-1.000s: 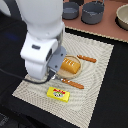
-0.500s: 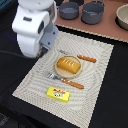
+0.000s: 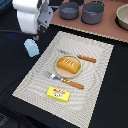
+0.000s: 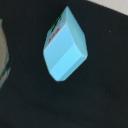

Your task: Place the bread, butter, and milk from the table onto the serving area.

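Observation:
The milk [image 3: 31, 48], a pale-blue carton, stands on the black table [image 3: 15, 70] just off the placemat's edge on the exterior view's left. It is near the middle of the wrist view [image 4: 65, 45], seen from above. My gripper [image 3: 35, 38] hangs just above the milk, open and holding nothing. The bread [image 3: 68, 64] lies on the round plate [image 3: 59, 73] on the serving area [image 3: 92, 80]. The butter [image 3: 58, 93] lies flat on the mat near its front edge.
A knife [image 3: 86, 58] and a fork [image 3: 67, 81] flank the plate. Two grey pots [image 3: 69, 10] [image 3: 93, 12] stand on a pinkish-brown board [image 3: 107, 31] behind the mat. A bowl [image 3: 122, 17] sits at the far right.
My arm has moved from above the plate toward the exterior view's left and now sits over the milk. The bread stays on the plate.

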Controlling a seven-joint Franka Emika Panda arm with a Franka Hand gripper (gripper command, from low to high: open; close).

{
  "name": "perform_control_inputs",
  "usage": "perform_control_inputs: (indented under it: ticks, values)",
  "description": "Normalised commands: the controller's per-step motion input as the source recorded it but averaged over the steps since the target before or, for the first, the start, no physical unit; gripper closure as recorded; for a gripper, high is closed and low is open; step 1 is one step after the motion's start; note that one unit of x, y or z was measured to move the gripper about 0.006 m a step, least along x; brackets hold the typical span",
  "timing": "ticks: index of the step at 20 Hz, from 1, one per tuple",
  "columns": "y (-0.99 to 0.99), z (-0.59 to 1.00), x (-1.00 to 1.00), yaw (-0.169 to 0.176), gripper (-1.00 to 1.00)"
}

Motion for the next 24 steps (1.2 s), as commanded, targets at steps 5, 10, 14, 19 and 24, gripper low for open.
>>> perform_control_inputs:
  ticks: [5, 10, 14, 19, 24]
  values:
    - [0.0, -0.36, -0.7, 0.158, -1.0]
    - [-0.01, -0.29, -0.45, 0.1, -1.0]
    - [-0.06, -0.32, -0.24, 0.054, -1.0]
    - [-0.1, -0.38, -0.32, 0.059, -1.0]
    - [-0.15, -0.33, -0.33, 0.059, -1.0]
